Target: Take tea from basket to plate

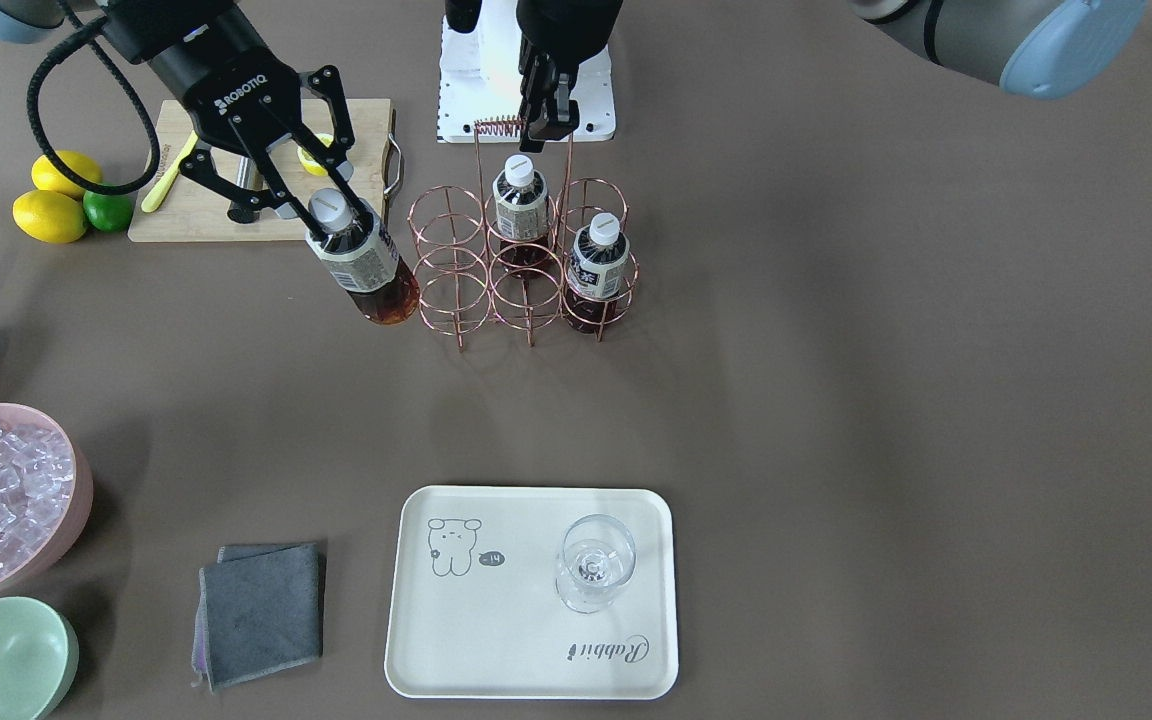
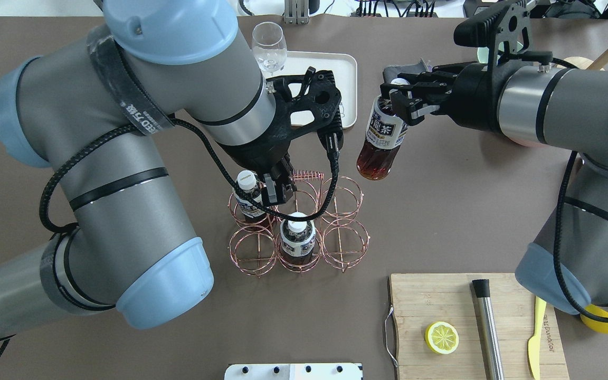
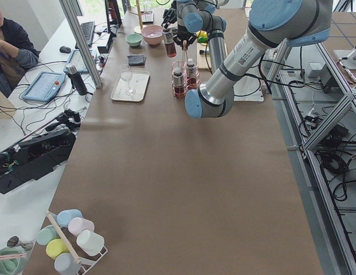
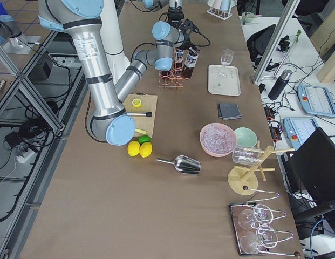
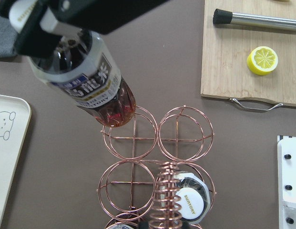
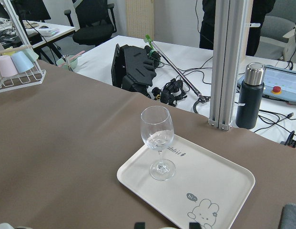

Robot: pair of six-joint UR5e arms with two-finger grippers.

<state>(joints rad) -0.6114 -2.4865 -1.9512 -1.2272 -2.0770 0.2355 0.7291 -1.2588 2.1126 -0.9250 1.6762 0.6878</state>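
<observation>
My right gripper (image 1: 333,212) (image 2: 398,99) is shut on a tea bottle (image 1: 364,262) (image 2: 381,138) just below its white cap. It holds the bottle tilted in the air, beside the basket (image 1: 526,265) (image 2: 297,221) and clear of it. This bottle also shows in the left wrist view (image 5: 88,78). Two more tea bottles (image 1: 521,205) (image 1: 596,262) stand in basket cells. My left gripper (image 1: 548,112) (image 2: 276,191) is shut on the basket's coiled handle (image 5: 166,200). The plate (image 1: 496,640) (image 2: 338,71) (image 6: 219,179) lies apart from the basket.
A wine glass (image 1: 593,562) (image 6: 158,140) stands on the plate. A grey cloth (image 1: 261,610), a pink bowl of ice (image 1: 6,495) and a mint bowl (image 1: 1,660) lie near it. A cutting board (image 2: 473,327) holds a lemon half, a muddler and a yellow knife. Lemons and a lime (image 1: 107,208) lie beside the board.
</observation>
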